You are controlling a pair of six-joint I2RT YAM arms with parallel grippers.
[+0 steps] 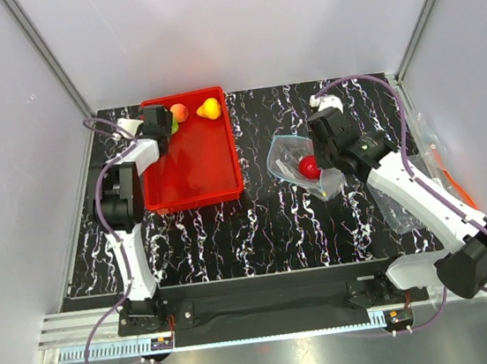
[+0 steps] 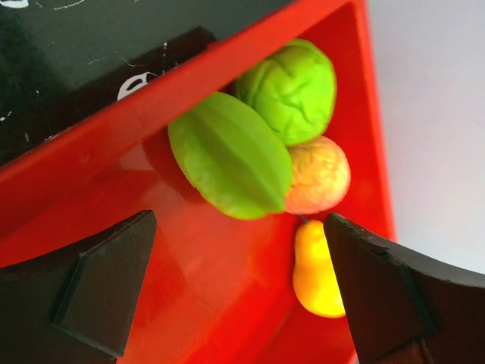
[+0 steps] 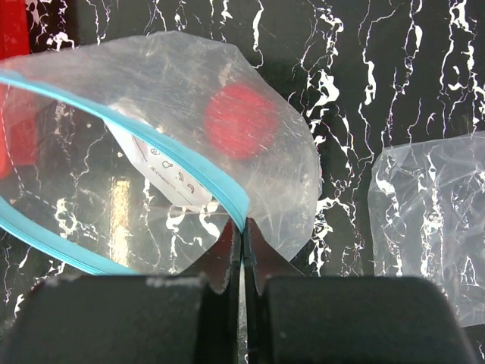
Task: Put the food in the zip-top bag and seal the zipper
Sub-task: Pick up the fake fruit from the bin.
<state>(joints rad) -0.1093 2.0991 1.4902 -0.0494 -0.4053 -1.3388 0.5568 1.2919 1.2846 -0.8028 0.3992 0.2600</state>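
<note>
Against tray wall (image 2: 106, 133), two green pieces (image 2: 227, 155)

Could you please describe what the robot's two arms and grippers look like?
The left arm and right arm have white links with black joints and bases. A thin purple cable loops along each. The fingers are matte black, broad and flat-faced.
</note>
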